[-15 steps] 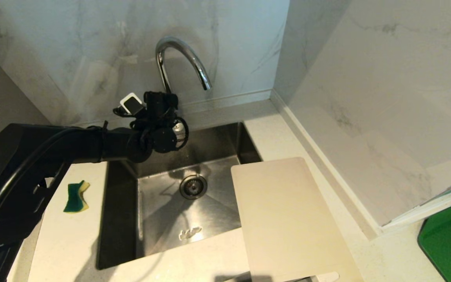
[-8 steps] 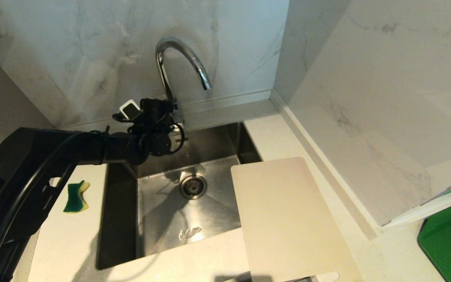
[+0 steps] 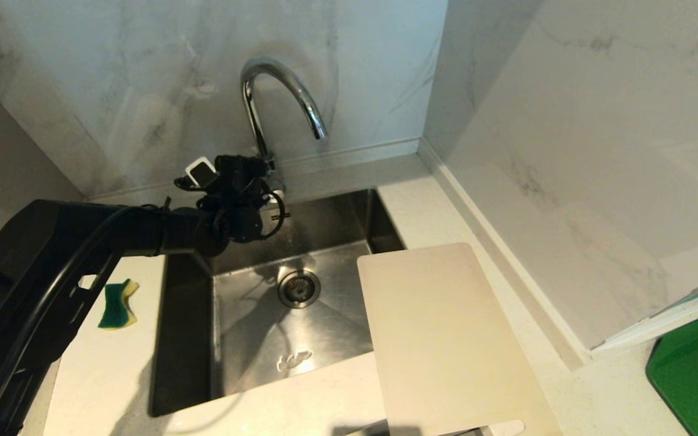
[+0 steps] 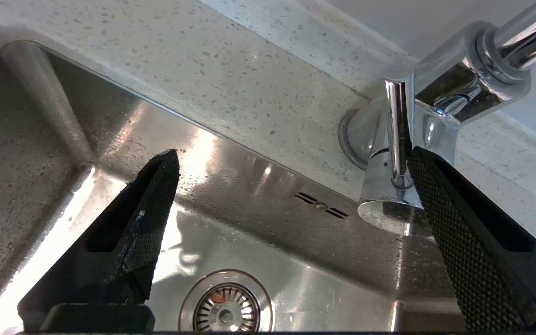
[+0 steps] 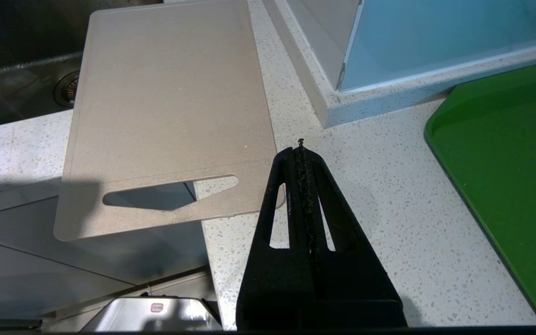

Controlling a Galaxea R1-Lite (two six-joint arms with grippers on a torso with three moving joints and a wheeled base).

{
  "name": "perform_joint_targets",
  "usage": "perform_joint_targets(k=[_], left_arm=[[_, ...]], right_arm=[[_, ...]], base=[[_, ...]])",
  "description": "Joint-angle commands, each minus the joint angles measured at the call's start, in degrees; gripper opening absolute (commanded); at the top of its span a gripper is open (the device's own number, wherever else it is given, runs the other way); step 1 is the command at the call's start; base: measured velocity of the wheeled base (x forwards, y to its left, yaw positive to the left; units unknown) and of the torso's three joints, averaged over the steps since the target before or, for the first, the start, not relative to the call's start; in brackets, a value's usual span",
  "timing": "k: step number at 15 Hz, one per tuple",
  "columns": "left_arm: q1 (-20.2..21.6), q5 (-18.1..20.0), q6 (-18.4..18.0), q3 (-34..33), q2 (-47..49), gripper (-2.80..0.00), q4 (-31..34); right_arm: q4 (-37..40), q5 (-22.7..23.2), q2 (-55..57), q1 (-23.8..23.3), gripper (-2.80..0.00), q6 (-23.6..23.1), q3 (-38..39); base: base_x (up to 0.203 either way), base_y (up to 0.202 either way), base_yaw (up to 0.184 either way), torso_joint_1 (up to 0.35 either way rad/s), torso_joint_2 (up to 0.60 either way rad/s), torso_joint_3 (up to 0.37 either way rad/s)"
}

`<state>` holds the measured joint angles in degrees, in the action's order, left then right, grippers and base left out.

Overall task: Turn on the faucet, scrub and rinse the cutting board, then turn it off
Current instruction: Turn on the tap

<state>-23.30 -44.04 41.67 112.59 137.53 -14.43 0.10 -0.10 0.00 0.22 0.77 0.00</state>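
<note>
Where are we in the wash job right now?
Nothing looks finished: no water runs from the faucet. In hand: the open left gripper is at its base, one finger beside the lever. Left: scrubbing and rinsing the cutting board, lying partly over the sink, then shutoff.

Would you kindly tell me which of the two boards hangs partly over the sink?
The cream cutting board: one corner juts over the sink. The green board lies far right.

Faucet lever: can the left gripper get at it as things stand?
Probably yes. The left gripper is open at the faucet base, one finger already against the lever, with nothing between them. Water isn't running yet.
</note>
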Motion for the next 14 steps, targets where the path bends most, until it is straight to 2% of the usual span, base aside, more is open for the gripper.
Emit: perform_joint_targets(k=[1,5,7,9,12,14], left_arm=[[0.8,0.3,0.3,0.0,0.1,0.00,0.0],[1.4,0.4,0.3,0.0,0.2,0.00,0.5],[1.5,0.4,0.5,-0.1,0.2,0.00,3.4],[1.4,0.9,3.0,-0.1,-0.4,0.00,7.3],[1.0,4.6,7.0,-0.2,-2.0,0.00,13.2],[0.9,5.4,7.6,-0.2,-2.6,0.00,13.7]], right_arm=[[0.0,0.0,0.1,0.0,-2.80,0.0,0.1],[0.0,0.0,0.1,0.0,-2.80,0.0,0.1],[0.0,0.0,0.1,0.0,-2.80,0.0,0.1],[0.0,0.0,0.1,0.0,-2.80,0.0,0.1],[0.0,0.0,0.1,0.0,-2.80,0.0,0.0],[0.0,0.0,0.1,0.0,-2.80,0.0,0.1]], base=[[0.000,0.000,0.000,0.000,0.00,0.000],[0.000,0.000,0.000,0.000,0.00,0.000],[0.000,0.000,0.000,0.000,0.00,0.000],[0.000,0.000,0.000,0.000,0.00,0.000],[0.000,0.000,0.000,0.000,0.00,0.000],[0.000,0.000,0.000,0.000,0.00,0.000]])
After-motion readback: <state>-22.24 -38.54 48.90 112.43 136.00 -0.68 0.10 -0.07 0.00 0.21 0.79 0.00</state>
